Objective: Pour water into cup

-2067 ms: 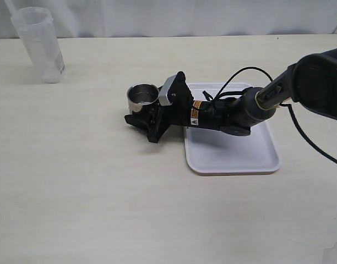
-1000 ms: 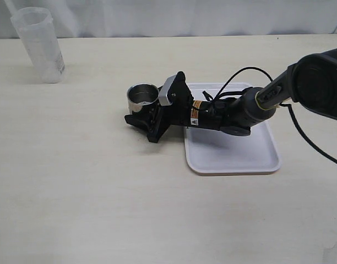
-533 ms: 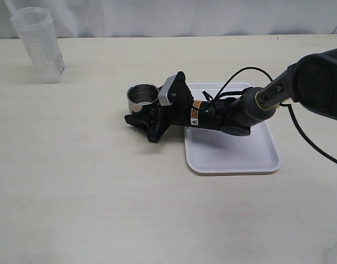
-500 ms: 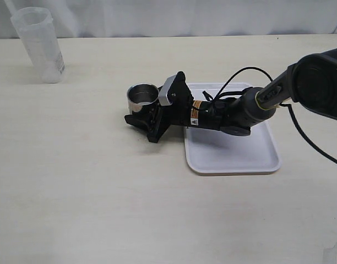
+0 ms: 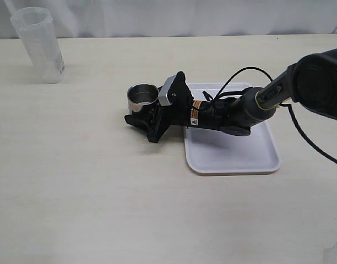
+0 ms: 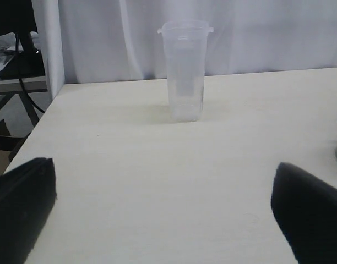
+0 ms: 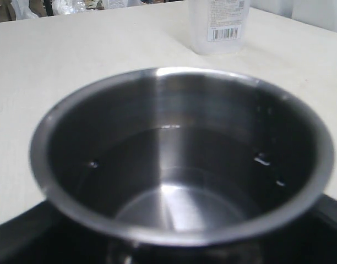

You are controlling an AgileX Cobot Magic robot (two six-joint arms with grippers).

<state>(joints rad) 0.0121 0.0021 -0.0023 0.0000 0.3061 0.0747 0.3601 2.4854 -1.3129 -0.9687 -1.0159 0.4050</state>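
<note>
The steel cup (image 5: 142, 95) stands on the table just left of the tray. It fills the right wrist view (image 7: 179, 159), with a liquid line and droplets on its dark inner wall. My right gripper (image 5: 142, 116) lies low on the table, its black fingers (image 7: 14, 242) on either side of the cup's base, closed on it. The tall translucent container (image 5: 39, 45) stands upright at the far left corner. It also shows in the left wrist view (image 6: 184, 71), and I cannot tell its water level. My left gripper (image 6: 166, 214) is open and empty, well short of the container.
A white tray (image 5: 234, 157) lies right of the cup, under my right arm and its black cable (image 5: 243, 74). The container's barcode label (image 7: 222, 33) shows beyond the cup. A white curtain (image 6: 267, 33) backs the table, whose left edge (image 6: 31, 132) drops off near a side desk.
</note>
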